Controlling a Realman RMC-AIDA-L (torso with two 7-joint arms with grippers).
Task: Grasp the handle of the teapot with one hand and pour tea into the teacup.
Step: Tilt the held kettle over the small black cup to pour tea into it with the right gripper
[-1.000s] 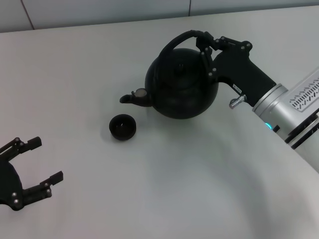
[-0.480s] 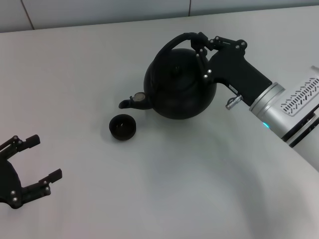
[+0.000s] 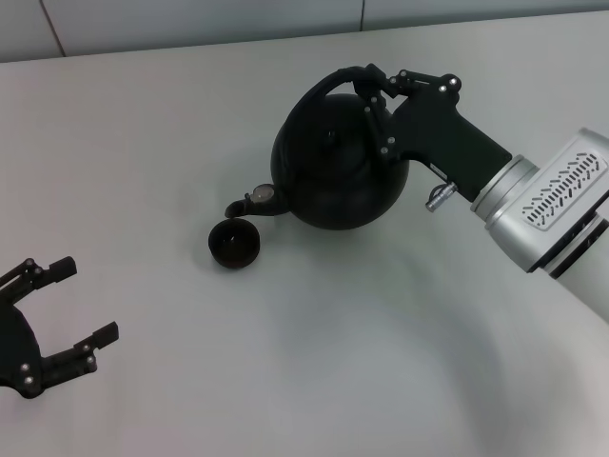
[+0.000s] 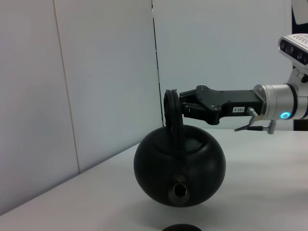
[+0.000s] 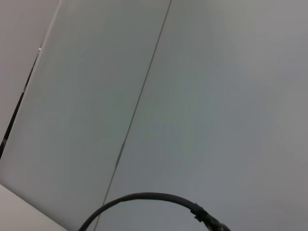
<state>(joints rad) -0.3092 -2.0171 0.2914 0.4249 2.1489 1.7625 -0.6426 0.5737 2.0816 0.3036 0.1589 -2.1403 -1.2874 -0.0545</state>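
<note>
The round black teapot (image 3: 333,171) hangs above the white table, held by its arched handle (image 3: 333,81). My right gripper (image 3: 376,90) is shut on the handle's right end. The spout (image 3: 249,202) points left and down, just above the small black teacup (image 3: 233,243). From the left wrist view the teapot (image 4: 179,166) faces the camera spout first, the handle (image 4: 172,108) stands upright, and the teacup's rim (image 4: 182,227) shows just below. My left gripper (image 3: 59,319) rests open at the table's near left, far from both.
The white table (image 3: 314,362) stretches all around the cup. A pale wall with a dark seam (image 3: 363,14) borders its far edge. The teapot's black handle (image 5: 144,199) crosses the right wrist view.
The right gripper has carried the teapot a little left and tipped it, so the spout has dropped toward the teacup. The left gripper has stayed put.
</note>
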